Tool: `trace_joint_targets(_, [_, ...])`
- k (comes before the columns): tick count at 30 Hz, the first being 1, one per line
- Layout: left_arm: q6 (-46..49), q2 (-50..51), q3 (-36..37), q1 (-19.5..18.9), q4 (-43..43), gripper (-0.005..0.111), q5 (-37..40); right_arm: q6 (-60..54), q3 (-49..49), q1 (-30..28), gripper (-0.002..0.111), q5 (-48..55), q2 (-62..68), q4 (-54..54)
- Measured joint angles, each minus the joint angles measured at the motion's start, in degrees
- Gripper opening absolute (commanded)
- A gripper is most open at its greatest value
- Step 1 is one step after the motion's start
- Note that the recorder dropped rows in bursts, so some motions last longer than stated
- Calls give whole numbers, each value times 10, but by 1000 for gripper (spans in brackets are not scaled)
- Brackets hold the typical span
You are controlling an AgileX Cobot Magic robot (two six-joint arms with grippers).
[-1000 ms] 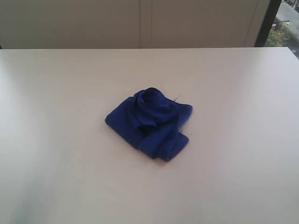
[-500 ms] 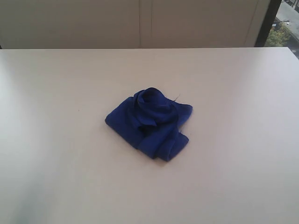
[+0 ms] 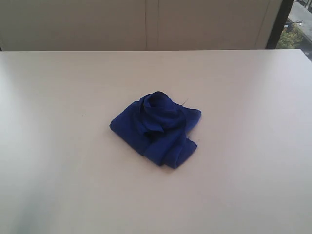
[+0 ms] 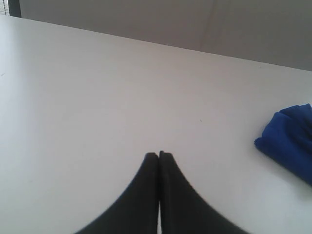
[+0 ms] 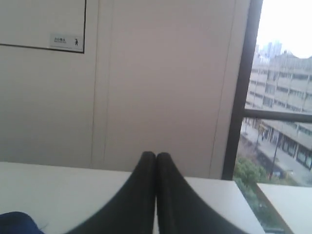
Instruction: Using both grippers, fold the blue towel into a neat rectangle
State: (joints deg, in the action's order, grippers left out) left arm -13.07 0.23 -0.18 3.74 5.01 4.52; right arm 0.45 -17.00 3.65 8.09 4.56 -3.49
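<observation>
You have the blue towel (image 3: 155,129) bunched in a heap at the middle of the desk (image 3: 53,156), with a raised swirl at its 12 o'clock and a rolled fold at its 5 o'clock. Expect it to be light, soft and limp, so it will sag. I'd pinch the outer edges at 9 and 3 o'clock. Your left hand (image 4: 159,155) and right hand (image 5: 156,155) are both pressed shut, empty and clear of the cloth. The desk is pale and smooth; a plain wall (image 3: 146,24) stands behind, with a window (image 3: 297,24) at 1 o'clock
</observation>
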Motion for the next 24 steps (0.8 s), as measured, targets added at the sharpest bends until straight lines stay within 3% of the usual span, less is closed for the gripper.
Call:
trace_joint_targets(6, [0, 0, 0, 0, 0, 0, 0, 23, -147, 0, 0, 113, 142, 31])
trace_joint_targets(16, [0, 0, 0, 0, 0, 0, 0, 20, -179, 1, 0, 90, 450, 126])
trace_joint_targets(24, [0, 0, 0, 0, 0, 0, 0, -59, -288, 64, 0, 96, 734, 239])
